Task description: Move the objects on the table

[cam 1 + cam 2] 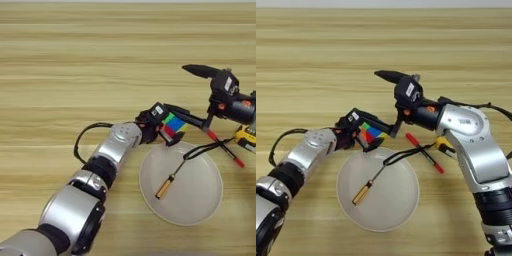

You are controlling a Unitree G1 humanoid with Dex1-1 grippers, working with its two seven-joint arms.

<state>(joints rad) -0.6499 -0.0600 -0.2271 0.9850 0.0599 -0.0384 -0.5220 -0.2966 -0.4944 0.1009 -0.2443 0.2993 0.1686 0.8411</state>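
Note:
My left gripper (167, 129) reaches in from the lower left and is open around the small multicoloured puzzle cube (176, 125), just past the far rim of the round off-white plate (200, 205). The wooden-handled tool (164, 187) lies on the plate, and its black cord (200, 150) trails off to the right. My right gripper (180, 87) is open wide: one finger points left high up, and the other stretches over the cube's top. The red pen (225, 147) lies right of the plate. The yellow tape measure (247, 137) sits under my right forearm.
The light-wood table (75, 60) stretches bare across the far and left parts. My left arm's cable (82, 137) loops out beside the forearm. My right arm (481, 150) comes in along the right edge.

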